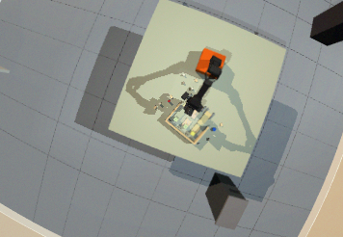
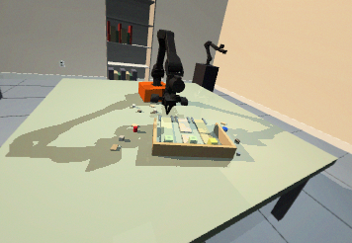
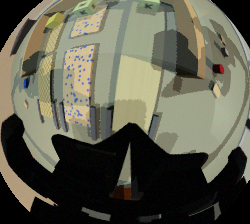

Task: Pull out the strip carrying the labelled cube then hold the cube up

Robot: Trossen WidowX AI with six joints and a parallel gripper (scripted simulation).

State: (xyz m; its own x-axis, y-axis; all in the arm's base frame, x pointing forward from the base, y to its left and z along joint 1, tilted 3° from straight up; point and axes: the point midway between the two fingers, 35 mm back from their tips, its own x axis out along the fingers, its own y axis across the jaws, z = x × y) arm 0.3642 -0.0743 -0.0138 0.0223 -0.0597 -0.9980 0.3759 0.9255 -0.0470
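From the wrist, we see blue dots on the middle strip point(image 3: 79, 80); from outside, we can't make them out, but we see the tray's front wall point(image 2: 193, 150). The grabber point(image 1: 189, 111) point(image 2: 168, 110) point(image 3: 130, 142) is closed with nothing in it. The plain yellow strip point(image 3: 136, 95) is smooth. The cube with a dark mark point(image 3: 148, 5) sits in the tray, past that strip.

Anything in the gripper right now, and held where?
Nothing held: the gripper is shut, its jaws empty, just short of the plain pale strip.
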